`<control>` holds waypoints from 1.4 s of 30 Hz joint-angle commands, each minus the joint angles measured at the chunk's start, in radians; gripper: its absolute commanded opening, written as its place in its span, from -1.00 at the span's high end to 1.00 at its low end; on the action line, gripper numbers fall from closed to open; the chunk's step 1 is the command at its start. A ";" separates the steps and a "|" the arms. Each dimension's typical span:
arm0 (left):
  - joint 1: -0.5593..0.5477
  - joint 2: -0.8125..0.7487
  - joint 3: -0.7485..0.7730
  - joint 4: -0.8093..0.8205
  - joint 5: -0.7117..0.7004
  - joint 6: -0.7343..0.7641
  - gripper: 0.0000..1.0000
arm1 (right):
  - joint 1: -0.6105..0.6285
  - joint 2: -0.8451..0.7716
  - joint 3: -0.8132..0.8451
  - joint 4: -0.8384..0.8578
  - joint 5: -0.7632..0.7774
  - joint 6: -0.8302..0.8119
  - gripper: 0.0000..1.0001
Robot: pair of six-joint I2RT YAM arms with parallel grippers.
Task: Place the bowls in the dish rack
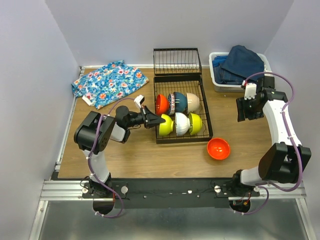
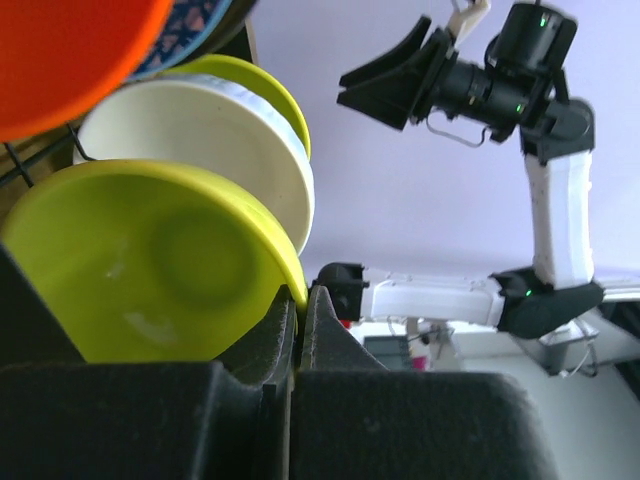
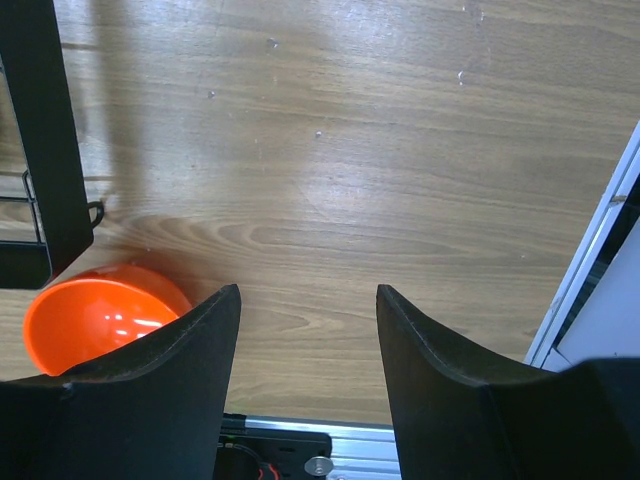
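Note:
The black wire dish rack [image 1: 207, 116] holds several bowls on edge. Its back row has a red-orange [image 1: 161, 104], a patterned [image 1: 171, 102], a dark blue [image 1: 180, 101] and a beige bowl [image 1: 193, 101]. In front stand a yellow-green bowl [image 1: 166, 125], a white one [image 1: 181, 124] and a second yellow-green one [image 1: 195, 123]. My left gripper [image 1: 159, 120] is shut on the rim of the leftmost yellow-green bowl [image 2: 150, 260], the rim pinched between its tips [image 2: 303, 292]. An orange bowl [image 1: 218, 148] sits upright on the table right of the rack. My right gripper [image 1: 249, 111] hangs open and empty [image 3: 308, 290], with that orange bowl [image 3: 90, 315] to its lower left.
A floral cloth [image 1: 110, 82] lies at the back left. A white bin of blue clothes [image 1: 240, 67] stands at the back right. The rack's hinged wire panel [image 1: 177, 61] stands up at its far end. The table's metal front rail [image 3: 300, 440] lies along its near edge.

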 commanded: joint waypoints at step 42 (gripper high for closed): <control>-0.070 0.073 -0.070 0.177 -0.222 -0.011 0.19 | -0.005 0.018 -0.057 -0.023 0.035 -0.019 -0.29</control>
